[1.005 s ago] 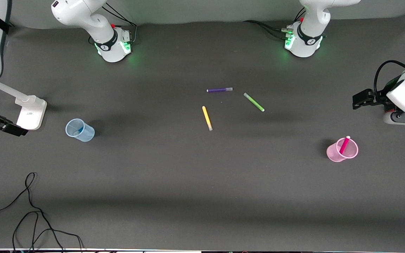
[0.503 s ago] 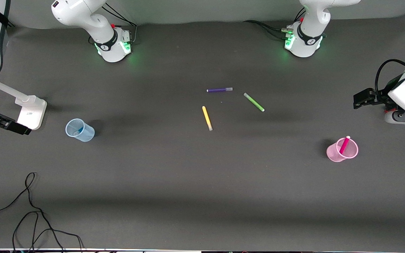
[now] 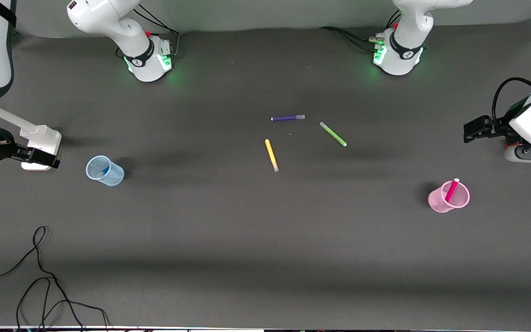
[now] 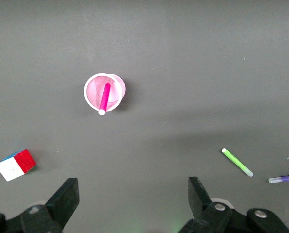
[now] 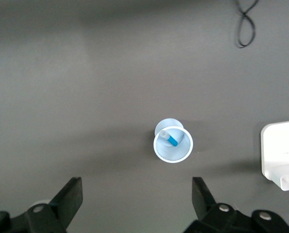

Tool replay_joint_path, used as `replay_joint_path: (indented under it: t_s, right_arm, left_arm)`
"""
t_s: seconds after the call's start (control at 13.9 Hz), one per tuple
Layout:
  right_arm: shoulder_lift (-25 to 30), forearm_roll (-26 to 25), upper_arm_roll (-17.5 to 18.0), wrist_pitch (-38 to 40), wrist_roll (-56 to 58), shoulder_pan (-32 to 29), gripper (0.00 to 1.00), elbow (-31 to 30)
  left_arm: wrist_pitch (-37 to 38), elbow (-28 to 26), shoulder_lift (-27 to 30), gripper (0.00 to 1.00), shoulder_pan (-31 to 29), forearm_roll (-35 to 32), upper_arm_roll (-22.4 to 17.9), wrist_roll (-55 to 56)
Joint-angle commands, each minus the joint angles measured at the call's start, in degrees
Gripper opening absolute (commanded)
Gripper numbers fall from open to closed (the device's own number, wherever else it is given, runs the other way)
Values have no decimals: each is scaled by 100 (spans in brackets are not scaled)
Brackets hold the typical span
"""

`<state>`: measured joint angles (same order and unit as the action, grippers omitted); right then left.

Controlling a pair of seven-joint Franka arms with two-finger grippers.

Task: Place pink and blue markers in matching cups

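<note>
The pink cup (image 3: 448, 197) stands upright toward the left arm's end of the table. The pink marker (image 3: 451, 190) leans inside it, pale end up. In the left wrist view the pink cup (image 4: 104, 92) holds the marker (image 4: 104, 98). The pale blue cup (image 3: 104, 170) stands toward the right arm's end, and the blue marker (image 5: 170, 139) rests inside this cup (image 5: 173, 145). My left gripper (image 3: 475, 129) (image 4: 133, 189) hangs open and empty over the table's left-arm end. My right gripper (image 3: 39, 159) (image 5: 135, 187) is open and empty over the right-arm end.
Purple (image 3: 287, 118), green (image 3: 333, 133) and yellow (image 3: 271, 155) markers lie mid-table. A white stand (image 3: 39, 145) sits beside the blue cup, and a colour cube (image 4: 16, 164) lies near the pink cup. A black cable (image 3: 39, 276) trails at the table's near corner.
The right arm has swung, carrying its gripper a little toward the blue cup. The left gripper has barely moved. Cups and markers are unchanged.
</note>
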<state>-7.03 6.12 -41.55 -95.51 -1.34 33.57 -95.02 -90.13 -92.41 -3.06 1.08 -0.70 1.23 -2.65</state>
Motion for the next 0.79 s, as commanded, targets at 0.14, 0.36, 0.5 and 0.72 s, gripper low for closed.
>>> replay_joint_path:
  t_s: [0.14, 0.36, 0.5, 0.72]
  right_arm:
    - [886, -479, 2464, -38, 328, -2202, 100, -543]
    - [1230, -542, 3965, 6, 293, -3510, 100, -860]
    - [1213, -463, 4671, 41, 196, -4259, 100, -738]
    - [1029, -25, 4648, 41, 143, -4167, 100, -484]
  left_arm:
    - [92, 21, 78, 100, 24, 61, -35, 19]
    - [92, 21, 78, 100, 24, 61, -35, 19]
    - [92, 21, 78, 100, 15, 61, -35, 19]
    - [92, 21, 78, 100, 15, 61, -35, 19]
